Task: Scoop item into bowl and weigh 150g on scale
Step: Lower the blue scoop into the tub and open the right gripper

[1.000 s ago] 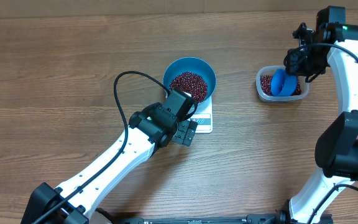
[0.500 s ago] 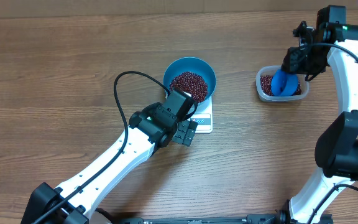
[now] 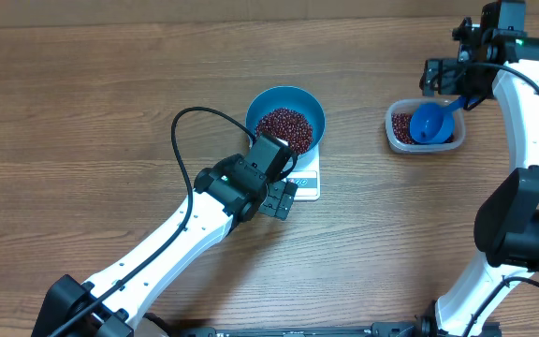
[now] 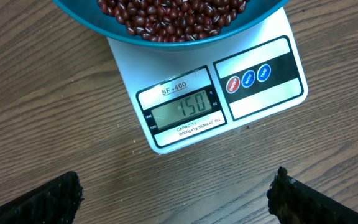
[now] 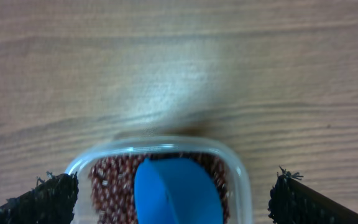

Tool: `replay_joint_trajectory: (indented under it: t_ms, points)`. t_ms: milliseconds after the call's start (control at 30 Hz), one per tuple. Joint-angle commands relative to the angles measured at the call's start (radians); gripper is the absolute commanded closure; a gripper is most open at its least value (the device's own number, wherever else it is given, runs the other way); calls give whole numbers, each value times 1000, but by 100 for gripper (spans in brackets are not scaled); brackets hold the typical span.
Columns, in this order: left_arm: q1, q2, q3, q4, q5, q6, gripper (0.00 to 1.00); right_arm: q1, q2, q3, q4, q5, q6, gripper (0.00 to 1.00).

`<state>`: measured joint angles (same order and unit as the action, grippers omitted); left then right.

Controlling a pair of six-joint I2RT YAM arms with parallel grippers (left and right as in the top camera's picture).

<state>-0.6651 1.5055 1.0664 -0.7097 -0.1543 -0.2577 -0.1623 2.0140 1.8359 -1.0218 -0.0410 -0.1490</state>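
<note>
Beans (image 3: 285,123), far too many to count, filled one blue bowl (image 3: 288,96). That bowl sat on one white scale (image 4: 132,65) in the middle of the worktop (image 3: 82,112). More beans lay in one clear tub (image 3: 393,139) off to the right, with one blue scoop (image 3: 427,124) lying on them. The scale had three round buttons (image 4: 248,78), one red and two blue. Its screen (image 4: 185,110) read 150, with SF-400 above and CAPACITY below. The left gripper (image 3: 279,198) hung by the scale's front, jaws spread wide, holding nothing. The right gripper (image 3: 451,82) hung over the tub, jaws wide apart, holding nothing.
</note>
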Motion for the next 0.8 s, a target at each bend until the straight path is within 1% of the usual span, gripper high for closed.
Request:
replay_joint_trajectory:
  t_ms: [0, 233, 767]
  points:
    - [4, 5, -6, 1, -6, 14, 0, -2, 9, -4, 38, 22, 23, 0]
    - [4, 5, -6, 1, -6, 14, 0, -2, 9, -4, 121, 21, 23, 0]
    - [4, 5, -6, 5, -2, 14, 0, -2, 9, -4, 112, 21, 22, 0]
